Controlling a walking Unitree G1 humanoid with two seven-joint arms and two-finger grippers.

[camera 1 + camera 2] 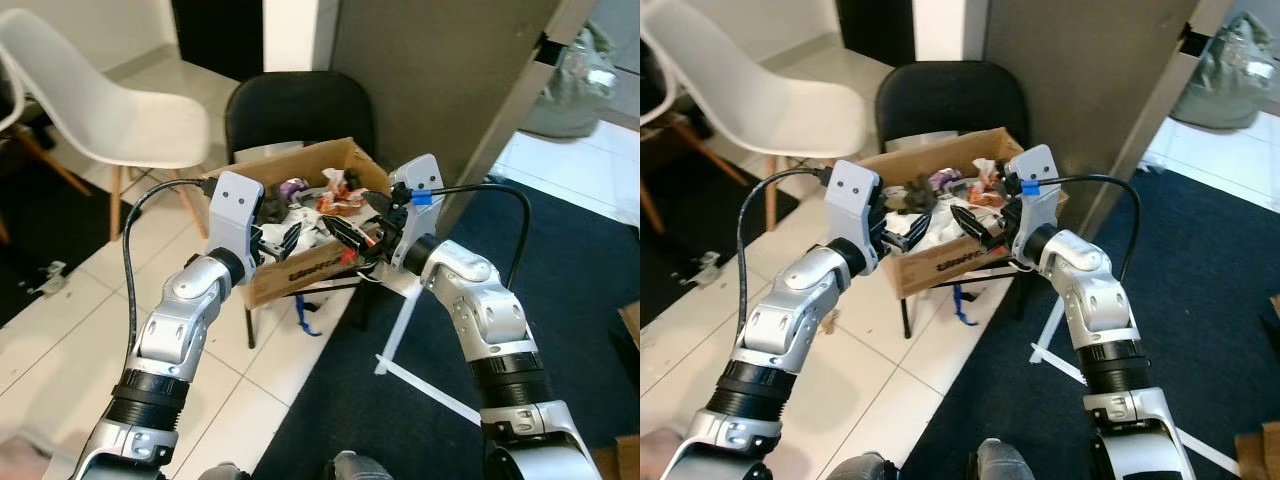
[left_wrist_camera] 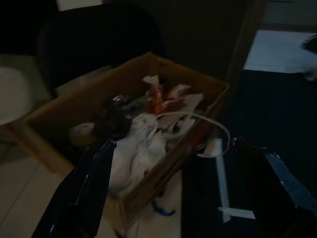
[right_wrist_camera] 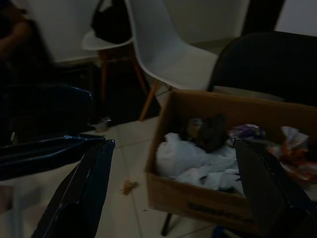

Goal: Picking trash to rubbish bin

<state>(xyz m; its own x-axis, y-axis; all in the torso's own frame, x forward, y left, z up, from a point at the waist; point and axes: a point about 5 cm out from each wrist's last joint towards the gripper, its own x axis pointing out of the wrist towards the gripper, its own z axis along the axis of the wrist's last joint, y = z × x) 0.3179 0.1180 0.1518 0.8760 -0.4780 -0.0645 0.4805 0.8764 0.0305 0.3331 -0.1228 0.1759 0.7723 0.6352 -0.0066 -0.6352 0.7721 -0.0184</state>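
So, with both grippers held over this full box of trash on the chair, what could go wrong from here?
1. The brown cardboard box sits on a black chair and seems to overhang the seat's front edge; a push from the left gripper or the right gripper might tip it.
2. The box is heaped with crumpled white paper and wrappers, so loose pieces may spill onto the white tiled floor.

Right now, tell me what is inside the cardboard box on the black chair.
The cardboard box holds crumpled white paper, red-and-white wrappers, a purple wrapper and a dark clump. Whatever lies beneath this pile is covered.
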